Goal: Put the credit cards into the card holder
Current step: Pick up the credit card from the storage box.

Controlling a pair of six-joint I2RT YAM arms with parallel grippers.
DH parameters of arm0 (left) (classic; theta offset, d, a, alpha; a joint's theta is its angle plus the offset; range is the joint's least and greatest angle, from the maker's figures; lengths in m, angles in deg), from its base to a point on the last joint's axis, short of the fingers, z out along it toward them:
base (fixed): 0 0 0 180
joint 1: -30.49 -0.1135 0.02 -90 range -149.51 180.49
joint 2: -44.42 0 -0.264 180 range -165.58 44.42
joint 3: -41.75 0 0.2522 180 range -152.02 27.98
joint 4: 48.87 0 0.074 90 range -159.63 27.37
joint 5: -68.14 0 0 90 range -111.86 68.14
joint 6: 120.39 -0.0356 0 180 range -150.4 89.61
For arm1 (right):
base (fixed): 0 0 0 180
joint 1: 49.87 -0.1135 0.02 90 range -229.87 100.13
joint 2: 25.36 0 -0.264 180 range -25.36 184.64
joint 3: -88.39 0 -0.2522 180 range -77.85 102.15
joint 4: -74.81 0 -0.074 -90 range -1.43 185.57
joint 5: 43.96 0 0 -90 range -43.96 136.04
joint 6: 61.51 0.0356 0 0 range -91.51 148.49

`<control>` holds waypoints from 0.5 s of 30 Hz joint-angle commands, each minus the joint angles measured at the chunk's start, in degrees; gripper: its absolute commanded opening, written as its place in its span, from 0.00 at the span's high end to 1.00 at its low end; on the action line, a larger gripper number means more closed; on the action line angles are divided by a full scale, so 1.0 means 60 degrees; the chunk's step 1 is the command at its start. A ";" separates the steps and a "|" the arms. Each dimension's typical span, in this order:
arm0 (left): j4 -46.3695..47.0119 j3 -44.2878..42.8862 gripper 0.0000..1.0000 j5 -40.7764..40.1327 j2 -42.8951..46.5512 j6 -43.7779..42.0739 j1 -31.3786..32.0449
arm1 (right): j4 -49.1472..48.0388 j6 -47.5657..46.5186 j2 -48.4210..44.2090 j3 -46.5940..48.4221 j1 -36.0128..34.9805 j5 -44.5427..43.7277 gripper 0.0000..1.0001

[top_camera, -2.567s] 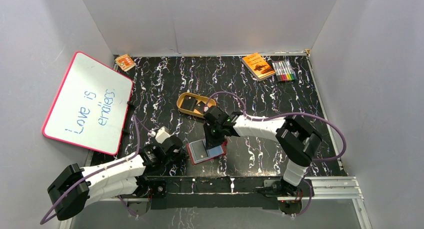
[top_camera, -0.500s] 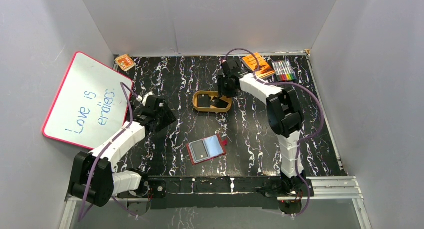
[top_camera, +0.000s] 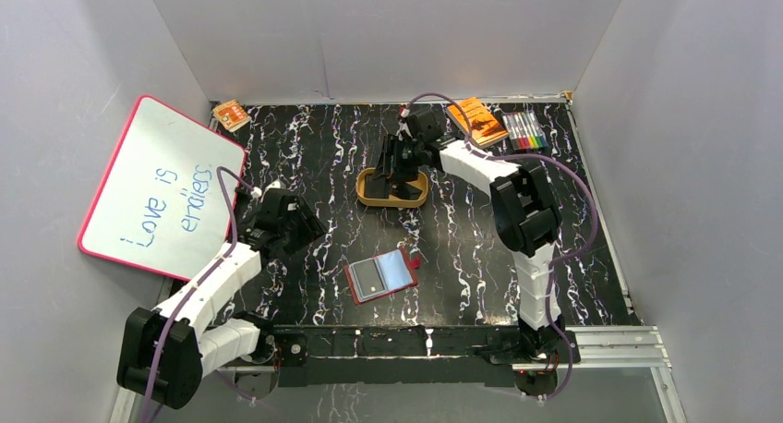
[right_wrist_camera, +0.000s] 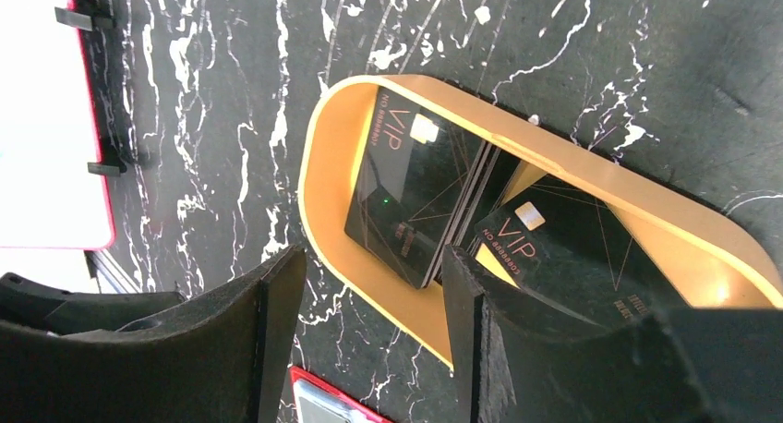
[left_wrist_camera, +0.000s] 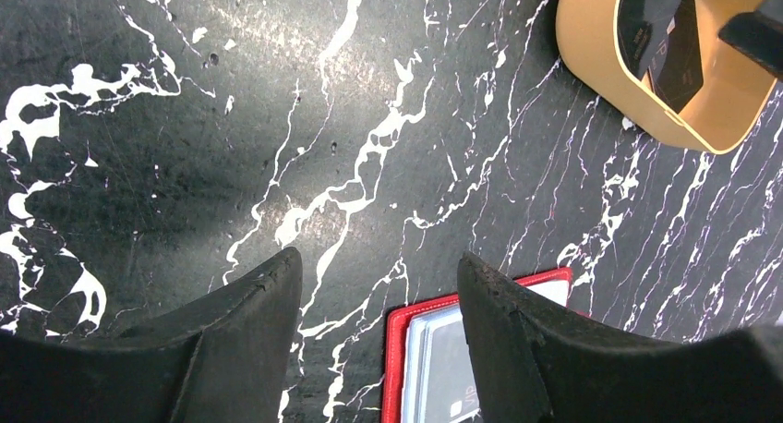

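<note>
A couple of seconds back both arms were down at the open red leather-like card holder (top_camera: 380, 275), which lies near-centre on the black marbled bench (top_camera: 305, 146). Now my right fingers (right_wrist_camera: 268, 349) hang spread above the tan oval dish (right_wrist_camera: 323, 192) at far centre, over the thin black credit cards (right_wrist_camera: 415, 197) inside it, pinching nothing. My left fingers (left_wrist_camera: 249, 340) have backed off to the left, spread and empty. I judge the next card pickup is starting.
</note>
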 commanded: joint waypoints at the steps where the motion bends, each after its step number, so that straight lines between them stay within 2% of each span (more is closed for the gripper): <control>1: -0.0102 0.0284 0.40 0.0416 0.0351 0.0001 -0.0054 | -0.0106 0.0289 0.0401 0.0424 0.0006 0.0348 0.36; 11: -0.0068 0.0329 0.41 0.0439 0.0218 0.0081 -0.0054 | 0.0593 0.0240 0.0981 0.0985 -0.0081 -0.0096 0.38; 15: -0.0078 0.0297 0.42 0.0392 0.0129 0.0143 -0.0046 | 0.0912 0.0225 0.1305 0.1218 -0.0157 -0.0282 0.42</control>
